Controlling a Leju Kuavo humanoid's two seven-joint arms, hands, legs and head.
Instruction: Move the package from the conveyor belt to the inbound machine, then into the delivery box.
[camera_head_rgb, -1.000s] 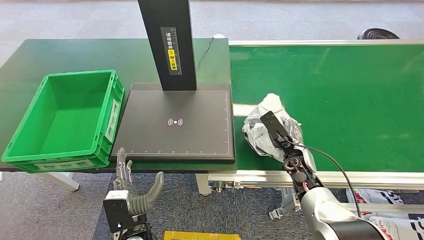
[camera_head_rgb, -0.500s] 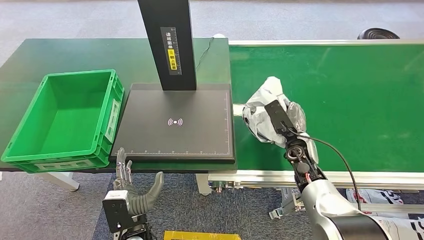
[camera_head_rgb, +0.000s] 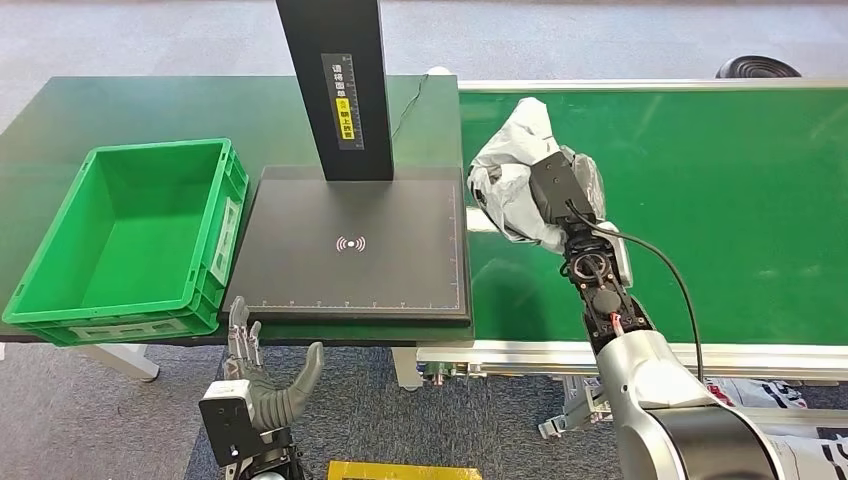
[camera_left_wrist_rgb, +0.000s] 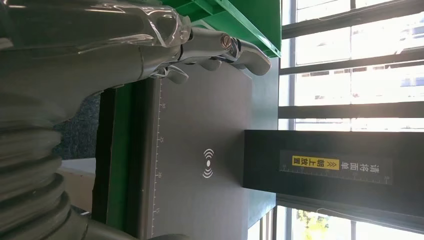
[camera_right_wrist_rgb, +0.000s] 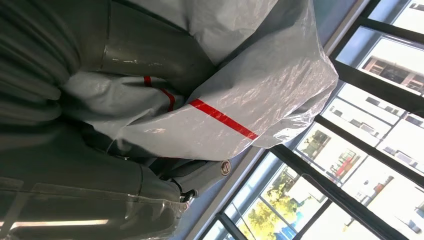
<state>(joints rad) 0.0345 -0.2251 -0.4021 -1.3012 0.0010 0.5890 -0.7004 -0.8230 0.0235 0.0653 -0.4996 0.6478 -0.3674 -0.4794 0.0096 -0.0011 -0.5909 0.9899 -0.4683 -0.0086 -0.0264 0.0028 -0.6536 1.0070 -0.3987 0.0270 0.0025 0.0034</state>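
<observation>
my right hand (camera_head_rgb: 562, 195) grips the package (camera_head_rgb: 512, 170), a crumpled grey plastic bag, and holds it in the air above the conveyor belt (camera_head_rgb: 700, 200), near the belt's left edge and just beside the inbound machine (camera_head_rgb: 350, 270). in the right wrist view my thumb and fingers (camera_right_wrist_rgb: 150, 60) wrap the package (camera_right_wrist_rgb: 260, 80), which carries a thin red stripe across its shiny wrinkled surface; windows and trees lie behind it.

the inbound machine is a flat black plate with a white signal mark at its middle and a ruler scale along its edges, and a tall black post (camera_head_rgb: 333, 80) with a yellow label rises from its far side. nothing lies on the plate. to its left, touching or nearly touching it, stands the delivery box (camera_head_rgb: 60, 290), a green plastic crate with nothing inside. both rest on the dark green table (camera_head_rgb: 120, 110).

my left hand (camera_head_rgb: 262, 385) hangs low in front of the table's near edge, holding nothing, fingers spread and pointing up, thumb out to the side. in the left wrist view its fingers (camera_left_wrist_rgb: 235, 47) reach toward the corner of the plate (camera_left_wrist_rgb: 210, 125) by the green crate (camera_left_wrist_rgb: 240, 20).
</observation>
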